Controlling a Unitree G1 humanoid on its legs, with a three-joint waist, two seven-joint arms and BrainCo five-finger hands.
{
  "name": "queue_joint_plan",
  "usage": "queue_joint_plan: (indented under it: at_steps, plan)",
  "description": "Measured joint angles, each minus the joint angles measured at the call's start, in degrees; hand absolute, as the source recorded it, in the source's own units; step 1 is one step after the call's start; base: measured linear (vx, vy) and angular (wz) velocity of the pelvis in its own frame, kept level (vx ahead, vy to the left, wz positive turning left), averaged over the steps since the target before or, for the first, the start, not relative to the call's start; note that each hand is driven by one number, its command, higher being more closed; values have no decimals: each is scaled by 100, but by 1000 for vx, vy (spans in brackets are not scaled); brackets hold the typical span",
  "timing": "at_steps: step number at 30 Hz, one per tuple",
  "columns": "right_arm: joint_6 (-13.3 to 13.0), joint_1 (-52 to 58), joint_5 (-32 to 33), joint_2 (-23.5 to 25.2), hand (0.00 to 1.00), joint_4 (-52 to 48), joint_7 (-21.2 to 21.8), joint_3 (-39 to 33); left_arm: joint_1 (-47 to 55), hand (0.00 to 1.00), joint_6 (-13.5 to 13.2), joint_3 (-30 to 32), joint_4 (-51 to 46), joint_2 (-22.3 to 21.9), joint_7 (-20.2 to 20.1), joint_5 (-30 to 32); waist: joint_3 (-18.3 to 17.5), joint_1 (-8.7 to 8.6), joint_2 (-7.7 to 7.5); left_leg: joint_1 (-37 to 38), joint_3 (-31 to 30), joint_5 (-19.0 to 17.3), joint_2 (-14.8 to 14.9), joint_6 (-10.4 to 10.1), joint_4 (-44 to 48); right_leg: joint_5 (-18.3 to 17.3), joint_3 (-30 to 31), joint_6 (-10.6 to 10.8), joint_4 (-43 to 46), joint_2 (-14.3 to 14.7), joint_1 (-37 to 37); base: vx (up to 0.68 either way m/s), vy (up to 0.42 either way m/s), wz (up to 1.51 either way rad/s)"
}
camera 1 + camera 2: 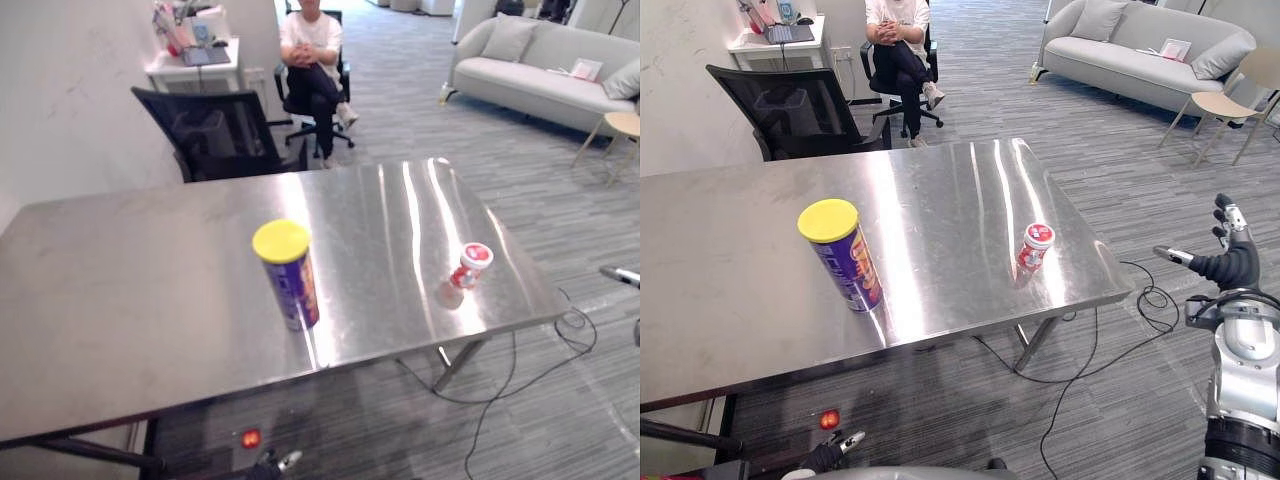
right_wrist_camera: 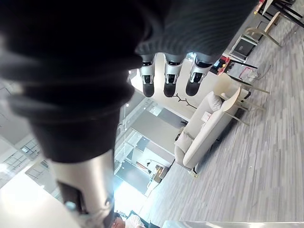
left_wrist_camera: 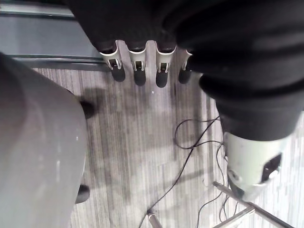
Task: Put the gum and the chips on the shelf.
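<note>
The task stands at its very start, by the look of it: neither item is picked up yet. The chips [image 1: 845, 255] stand upright on the table [image 1: 730, 290], toward its near edge. The gum [image 1: 1035, 246] stands upright too, well apart from the chips, near the table's right-hand end.

The right hand [image 1: 1228, 262] hangs in the air off the right end of the table, clear of it. Its fingers are straight, the thumb is spread, and it holds and touches nothing. The left hand [image 3: 139, 71] hangs low over the floor, below the table edge, with its fingers relaxed and empty.

The next move likely calls for a reach over the tabletop. The gum is the nearer item for the right hand, which would need to come in level and close around the small bottle without tipping it. The chips lie more toward the left hand.
</note>
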Motion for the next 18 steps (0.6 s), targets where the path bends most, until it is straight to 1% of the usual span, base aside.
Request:
queue_joint_plan:
  at_steps: [3, 4, 6, 8, 12, 14, 18]
  plan:
    - [29, -87, 1, -138, 0, 315, -2, 2, 7, 0, -41, -71, 2, -21, 2, -2, 2, 7, 86, 0, -152, 15, 2, -7, -22, -8, -2, 0, -7, 35, -10, -48, -55, 0]
    - [31, -119, 1, -168, 0, 398, -3, 4, 7, 0, -42, -94, 2, -21, 0, -2, 3, 6, 89, 0, -158, 14, 14, -8, -23, -8, 1, 1, -21, 51, -10, -25, -34, -6]
    - [40, -160, 1, -230, 0, 485, -7, 7, 7, 0, -42, -98, 1, -20, -4, -2, 5, 4, 86, -3, -156, 13, 40, -12, -27, -7, 6, 1, -44, 75, -7, -8, -13, -2]
    - [41, -310, 10, -394, 0, 692, -6, 61, 8, 0, -42, -104, 1, -21, -4, -3, 6, -1, 84, -7, -154, 11, 45, -15, -42, 13, 10, 29, -75, 81, -4, 0, 0, 0]
    - [44, -595, 11, -410, 0, 911, -9, 164, 8, 0, -44, -105, -9, -19, -3, -18, 13, 3, 73, -7, -156, 11, 44, -15, -80, 41, 9, 72, -84, 84, -14, 17, 0, 0]
    - [44, -722, 11, -409, 0, 916, -4, 342, 6, 0, -46, -102, -23, -4, -3, -166, 60, 15, 49, -8, -166, 5, 44, -22, -91, 36, -1, 65, -91, 89, -11, 37, -2, 2]
    - [43, -888, 9, -408, 0, 916, -2, 478, -22, 0, -55, -101, -56, 14, -3, -216, 168, 18, 25, -12, -182, 3, 41, -24, -106, 16, -12, 28, -86, 90, -2, 6, 0, 1]
